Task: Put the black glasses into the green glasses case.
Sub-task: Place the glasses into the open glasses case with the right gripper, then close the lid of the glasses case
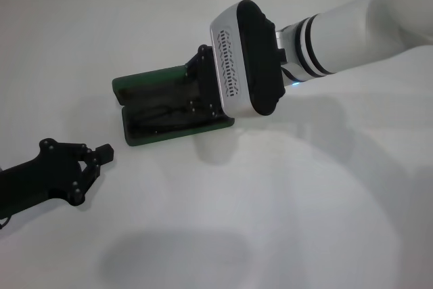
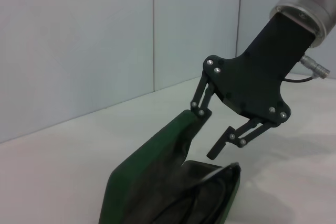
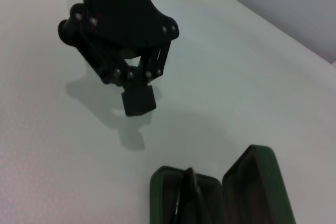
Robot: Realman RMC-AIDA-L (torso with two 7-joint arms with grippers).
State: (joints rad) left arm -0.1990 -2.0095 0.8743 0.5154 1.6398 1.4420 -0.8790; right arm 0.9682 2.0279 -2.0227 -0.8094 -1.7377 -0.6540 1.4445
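The green glasses case [image 1: 145,86] lies open mid-table, lid raised on the far side. Thin black glasses [image 1: 162,114] lie inside its lower half; their dark rim shows in the right wrist view [image 3: 185,191]. My right gripper [image 1: 197,89] hovers over the right end of the case. Its fingers are open and empty, and one fingertip [image 2: 201,112] sits at the lid's upper edge [image 2: 181,124]. My left gripper [image 1: 103,153] hovers low over the table in front of and left of the case, shut on nothing [image 3: 137,100].
The white table [image 1: 284,221] spreads around the case. A pale wall [image 2: 79,40] rises behind the table's far edge. My right forearm [image 1: 352,28] reaches in from the upper right.
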